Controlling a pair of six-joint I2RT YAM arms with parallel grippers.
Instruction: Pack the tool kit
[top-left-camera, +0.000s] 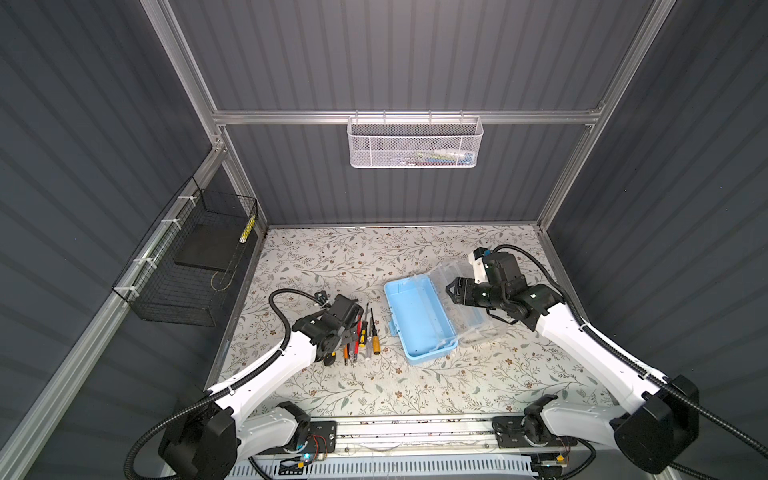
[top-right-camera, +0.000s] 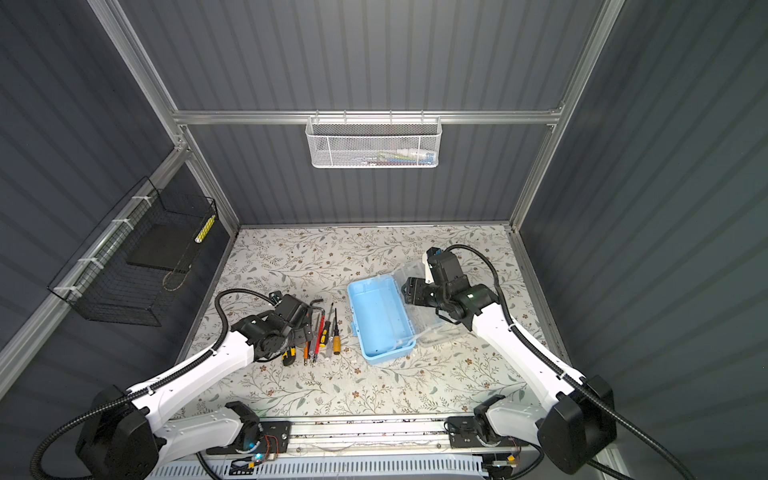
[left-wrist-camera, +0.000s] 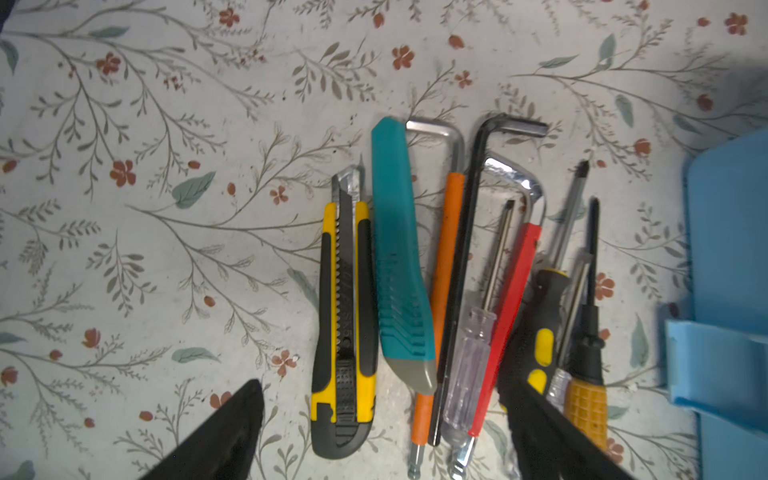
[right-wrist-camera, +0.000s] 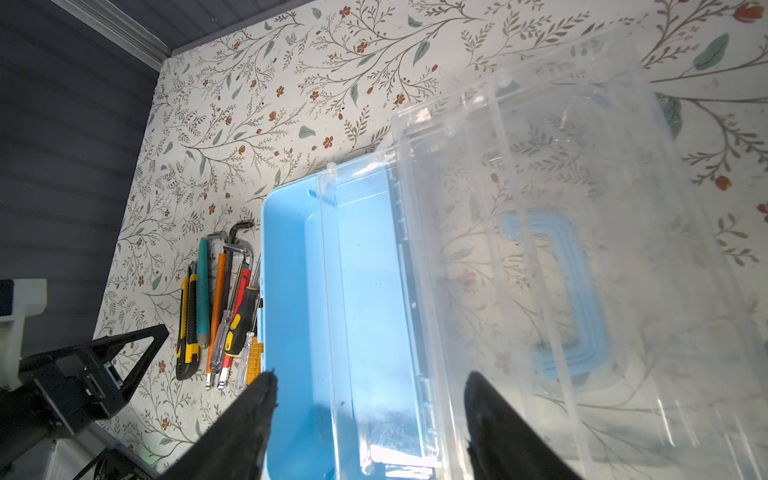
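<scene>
Box (top-left-camera: 417, 328) lies open on table (top-left-camera: 374, 395), clear lid (right-wrist-camera: 582, 199) folded back. Tools (left-wrist-camera: 451, 249) bunched just beside box. Left hand (left-wrist-camera: 382, 382) open over utility knife (left-wrist-camera: 345, 332) and teal tool (left-wrist-camera: 399, 270). Likely risk: pinching both, scattering neighbours. Right hand (right-wrist-camera: 370, 382) open above box hinge.

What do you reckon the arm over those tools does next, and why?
Probably lower the left fingers and close them on one tool, likely the teal tool or the yellow-black utility knife. They hang open above the row of tools, roughly over those two. Nothing is packed yet, and the light-blue box beside the row lies open and empty.
</scene>
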